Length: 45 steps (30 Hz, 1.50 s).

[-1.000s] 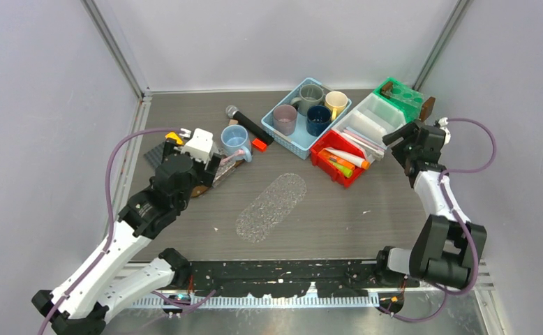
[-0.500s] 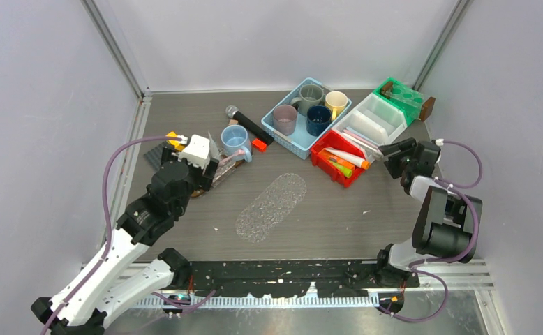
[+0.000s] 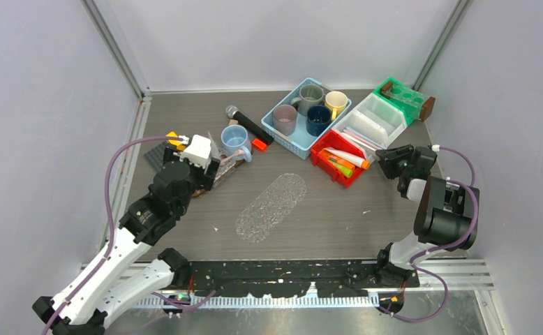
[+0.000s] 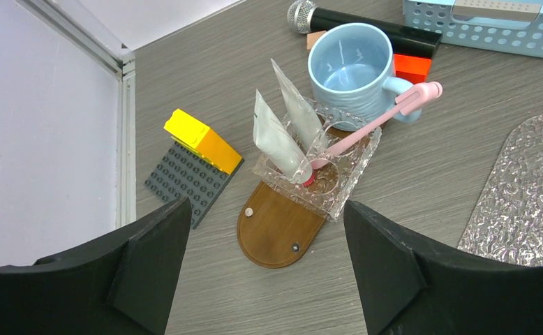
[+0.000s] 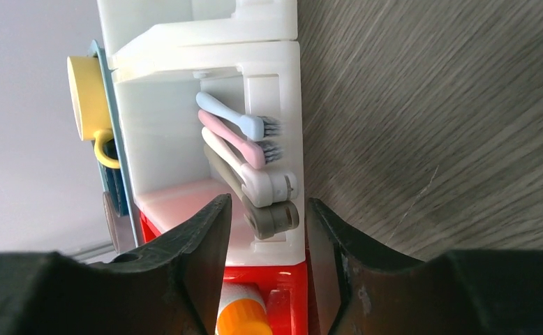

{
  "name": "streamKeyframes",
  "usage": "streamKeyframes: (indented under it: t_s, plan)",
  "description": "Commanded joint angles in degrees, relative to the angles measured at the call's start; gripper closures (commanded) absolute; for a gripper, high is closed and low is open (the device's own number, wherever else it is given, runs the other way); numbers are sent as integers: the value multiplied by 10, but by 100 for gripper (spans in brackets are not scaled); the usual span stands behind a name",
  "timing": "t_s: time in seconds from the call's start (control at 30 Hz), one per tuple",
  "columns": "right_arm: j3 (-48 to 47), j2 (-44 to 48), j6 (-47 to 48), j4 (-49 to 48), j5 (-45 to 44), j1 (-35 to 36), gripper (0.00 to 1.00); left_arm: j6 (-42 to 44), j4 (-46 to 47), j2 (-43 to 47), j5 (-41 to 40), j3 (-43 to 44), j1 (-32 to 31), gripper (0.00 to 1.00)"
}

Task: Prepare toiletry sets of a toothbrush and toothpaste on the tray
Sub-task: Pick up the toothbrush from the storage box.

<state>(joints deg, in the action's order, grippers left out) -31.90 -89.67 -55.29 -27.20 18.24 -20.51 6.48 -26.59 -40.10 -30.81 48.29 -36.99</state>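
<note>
Bringing the right gripper (image 5: pixel 269 234) down from its spot of a second ago, nearer the green bin (image 3: pixel 398 98) at the upper right of the overhead view, to the near end of the white bin (image 5: pixel 283 84) at right of centre. Narrowing the jaws since then, yet keeping them apart, one finger on either side of the head of the grey-brown toothbrush (image 5: pixel 272 218), visibly touching nothing. Leaving the white toothbrush (image 5: pixel 265 185), pale pink toothbrush (image 5: pixel 244 143) and blue toothbrush (image 5: pixel 237 120) lying side by side above it in the wrist view, heads toward the bin wall. Showing an orange-capped toothpaste tube (image 5: pixel 237 317) in the red bin (image 5: pixel 286 279) at the bottom edge.

Holding the left gripper (image 4: pixel 265 216) almost unmoved at left of centre overhead, jaws wide apart and gripping nothing, above the clear holder (image 4: pixel 356 167). Keeping two white toothpaste tubes (image 4: pixel 272 136) and the pink toothbrush (image 4: pixel 373 125) standing tilted inside it, just beside the blue mug (image 4: pixel 349 66). Leaving the clear pebbled tray (image 3: pixel 272 207) at the centre of the overhead view.
</note>
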Motion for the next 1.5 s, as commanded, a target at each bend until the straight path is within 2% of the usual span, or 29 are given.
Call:
streamKeyframes:
  t_s: [0.0, 0.3, 0.5, 0.77, 1.1, 1.23, 1.47]
  plan:
    - [13, 2, -19, -55, 18, -3, 50, 0, 32, 0, 6, -2, 3, 18]
    - [25, 3, -20, -66, 25, -4, 54, -2, 34, -2, 11, -3, 4, 18]
    - [27, 11, -23, -73, 30, -4, 70, -2, 36, -1, 15, -4, 4, 18]
    - [33, 60, -33, -59, 39, -3, 81, -2, 37, 1, 18, -5, 4, 19]
    - [-10, 199, 48, 86, 16, -3, 95, -2, 44, 8, 39, -8, 3, 19]
    - [-44, 260, 99, 180, 1, -2, 97, 5, 60, 6, 97, -12, 4, 19]
    - [-118, 336, 176, 291, -8, 20, 99, 22, 76, 4, 174, -4, 4, 19]
